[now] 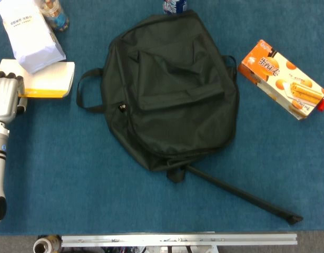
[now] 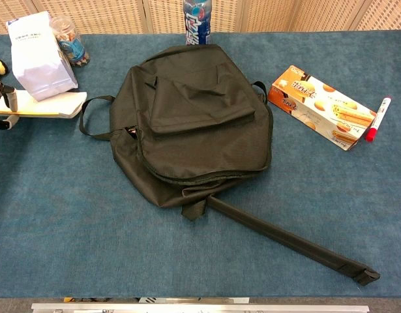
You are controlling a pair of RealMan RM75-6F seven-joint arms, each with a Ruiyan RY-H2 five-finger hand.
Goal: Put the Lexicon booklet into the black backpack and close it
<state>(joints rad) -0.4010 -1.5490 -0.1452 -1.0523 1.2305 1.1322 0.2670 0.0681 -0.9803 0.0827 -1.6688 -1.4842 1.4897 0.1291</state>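
Table: blue cloth (image 1: 72, 168), wicker screen behind.
Left hand (image 1: 6, 95): at the far-left edge, gripping the booklet (image 1: 48, 80) by its near end.
Backpack (image 1: 172, 89): well right of the hand, flat, apparently zipped.
Risk: white bag (image 1: 30, 34) rests on the booklet; a pull could topple it.
Right hand: unseen.

A blue table (image 1: 72, 174) carries a black backpack (image 1: 175, 87); booklet (image 1: 48, 80); biscuit box (image 1: 280, 79); white pouch (image 1: 30, 34).
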